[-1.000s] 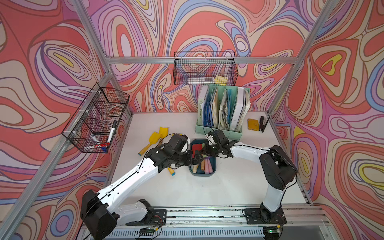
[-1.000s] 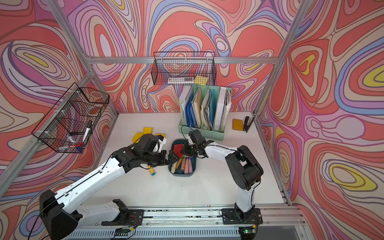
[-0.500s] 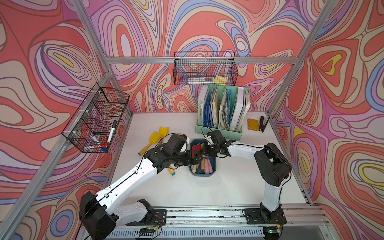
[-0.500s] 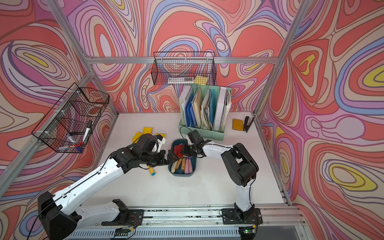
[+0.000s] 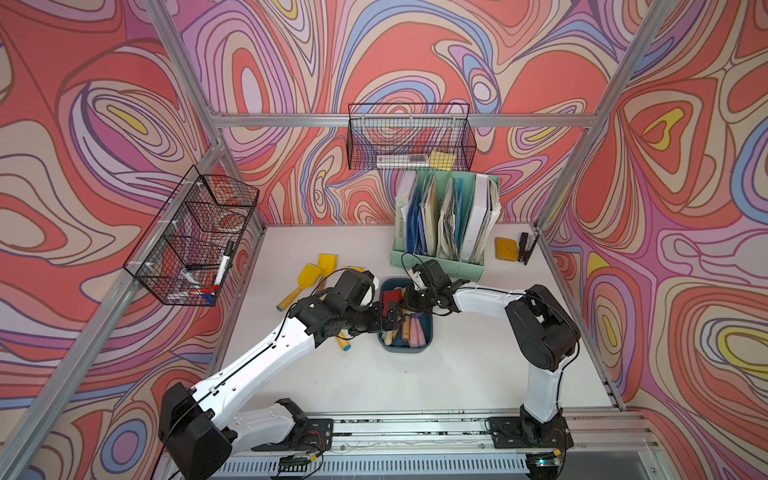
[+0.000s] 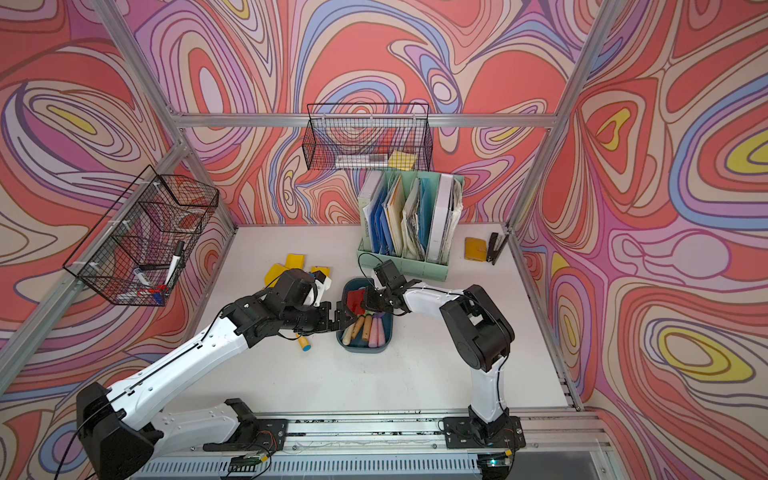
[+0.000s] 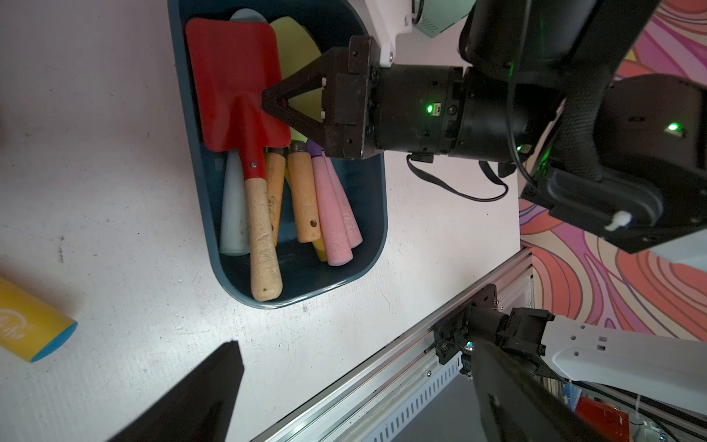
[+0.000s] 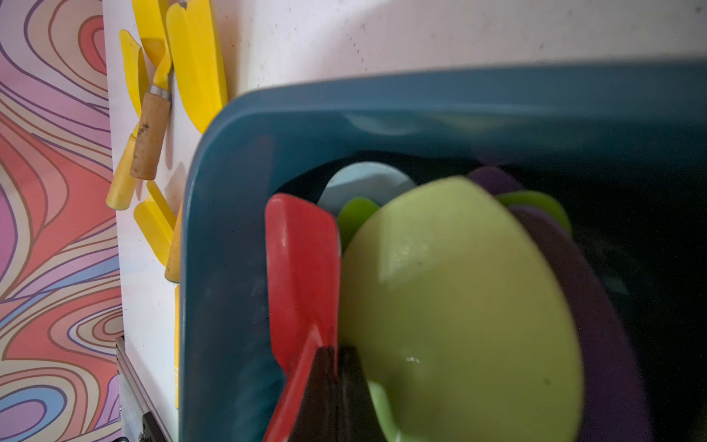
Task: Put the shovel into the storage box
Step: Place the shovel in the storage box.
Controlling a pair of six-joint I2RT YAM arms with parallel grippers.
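The red shovel (image 7: 233, 84) with a wooden handle lies lengthwise in the dark teal storage box (image 7: 377, 214), on top of several other shovels. My right gripper (image 7: 273, 101) is shut on the edge of its red blade (image 8: 302, 268) close to the neck; the gripper (image 8: 336, 352) presses against a lime-green blade (image 8: 459, 298). My left gripper (image 7: 355, 344) is open and holds nothing, just off the box's left side. Both top views show the box (image 5: 405, 348) (image 6: 365, 349), the left gripper (image 5: 392, 320) (image 6: 347, 318) and the right gripper (image 5: 409, 300) (image 6: 368, 303).
Yellow shovels (image 5: 309, 274) lie on the table left of the box, and a yellow handle with a blue end (image 7: 34, 329) lies under my left arm. The mint-green file organiser (image 5: 440, 266) stands right behind the box. Wire baskets (image 5: 409, 137) hang on the walls.
The right arm's elbow has swung a little to the left, with its gripper staying at the red blade. The left arm has hardly moved.
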